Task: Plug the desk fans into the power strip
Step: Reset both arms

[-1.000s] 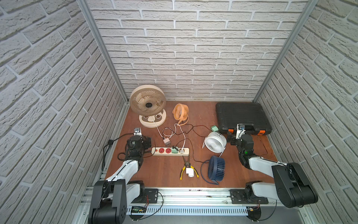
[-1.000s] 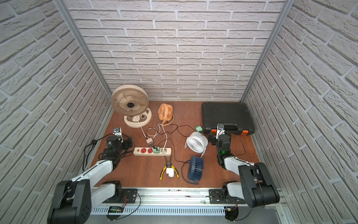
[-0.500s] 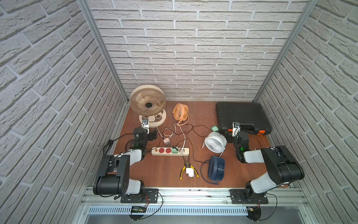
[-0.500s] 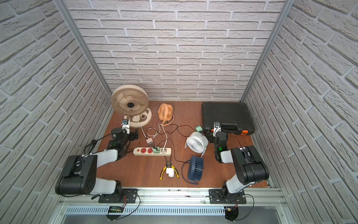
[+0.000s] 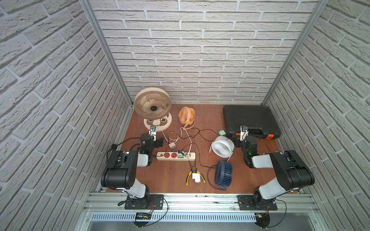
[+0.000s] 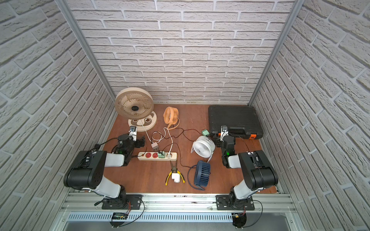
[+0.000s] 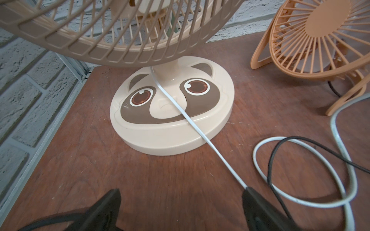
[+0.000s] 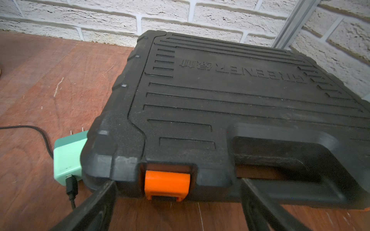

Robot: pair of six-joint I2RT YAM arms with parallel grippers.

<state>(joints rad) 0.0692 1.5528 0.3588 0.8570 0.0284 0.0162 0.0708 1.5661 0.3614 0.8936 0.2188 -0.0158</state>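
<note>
Top view shows cream, red-socketed power strip [image 5: 170, 156].

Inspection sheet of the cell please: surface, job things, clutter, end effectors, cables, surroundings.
Surface: brown wooden tabletop, scratched.
Job's things: power strip, two red sockets free, two taken; beige desk fan upright at the back; its grey plug lies unplugged beside the strip.
Clutter: orange fan, white fan, blue fan, black tool case, green adapter beside it, yellow pliers, white fitting.
End effectors: left end effector open, empty, facing the desk fan's base; right end effector open, empty, facing the tool case.
Cables: white and black cable loops between fans and strip; black cord passes the left arm.
Surroundings: brick-look walls, aluminium rail in front.
</note>
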